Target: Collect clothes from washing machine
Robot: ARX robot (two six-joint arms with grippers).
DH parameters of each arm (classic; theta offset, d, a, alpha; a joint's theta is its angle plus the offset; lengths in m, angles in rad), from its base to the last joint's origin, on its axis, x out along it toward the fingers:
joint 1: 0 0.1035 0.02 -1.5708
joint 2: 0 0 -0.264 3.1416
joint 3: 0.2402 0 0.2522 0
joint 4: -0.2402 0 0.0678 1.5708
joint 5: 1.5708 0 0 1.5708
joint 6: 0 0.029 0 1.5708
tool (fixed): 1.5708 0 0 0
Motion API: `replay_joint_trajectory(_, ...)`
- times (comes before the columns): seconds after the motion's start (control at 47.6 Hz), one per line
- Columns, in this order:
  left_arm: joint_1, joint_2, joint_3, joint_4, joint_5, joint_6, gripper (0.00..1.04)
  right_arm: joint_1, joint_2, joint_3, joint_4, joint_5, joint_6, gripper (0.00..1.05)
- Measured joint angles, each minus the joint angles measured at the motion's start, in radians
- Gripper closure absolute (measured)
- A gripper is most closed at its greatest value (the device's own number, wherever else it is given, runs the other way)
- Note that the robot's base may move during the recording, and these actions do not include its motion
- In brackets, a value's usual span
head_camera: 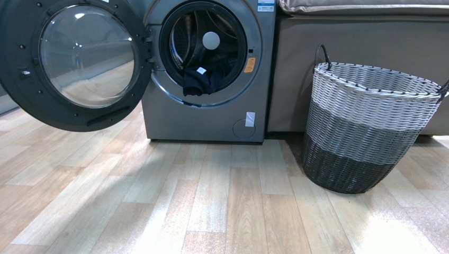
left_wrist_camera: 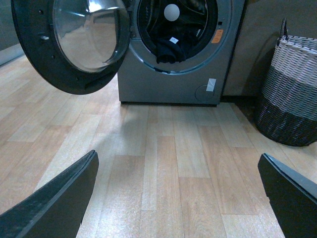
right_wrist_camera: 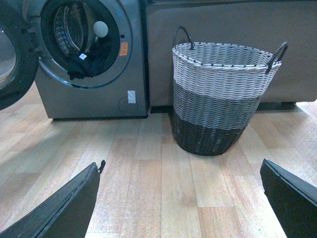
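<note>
I count one washing machine [head_camera: 209, 119], grey and front-loading, standing on the plank floor [head_camera: 212, 201]; its one round door [head_camera: 24, 92] is swung fully open to the left of the mouth; inside the perforated drum [head_camera: 182, 37] lie the clothes [head_camera: 204, 82], a single dark navy bundle heaped at the bottom front of the opening and drooping over the lower lip; one small white tag [head_camera: 201, 70] sits on top of the bundle. On the machine's front I see one orange sticker [head_camera: 250, 64] just beside the mouth and one white label [head_camera: 250, 119] lower down. To the right, well apart from the machine, stands one woven basket [head_camera: 365, 137] in three bands, white over grey over black, with two dark handles [head_camera: 322, 53]; it is upright in front of a beige upholstered piece [head_camera: 296, 79]; I see only its upper inner wall, so what it holds I cannot tell. Two claws: the left claw [left_wrist_camera: 178, 156] is spread wide, one finger at either side of its wrist view, only floor between them, and it faces the machine; the right claw [right_wrist_camera: 181, 163] is likewise spread wide with only floor between its fingers, and it faces the basket.
</note>
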Motion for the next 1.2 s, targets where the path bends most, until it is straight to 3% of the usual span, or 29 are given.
replay_joint_trajectory(1.198, 0.000, 0.000, 0.000, 0.000, 0.000, 0.000, 0.06, 0.000, 0.000, 0.000, 0.000, 0.000, 0.000, 0.08)
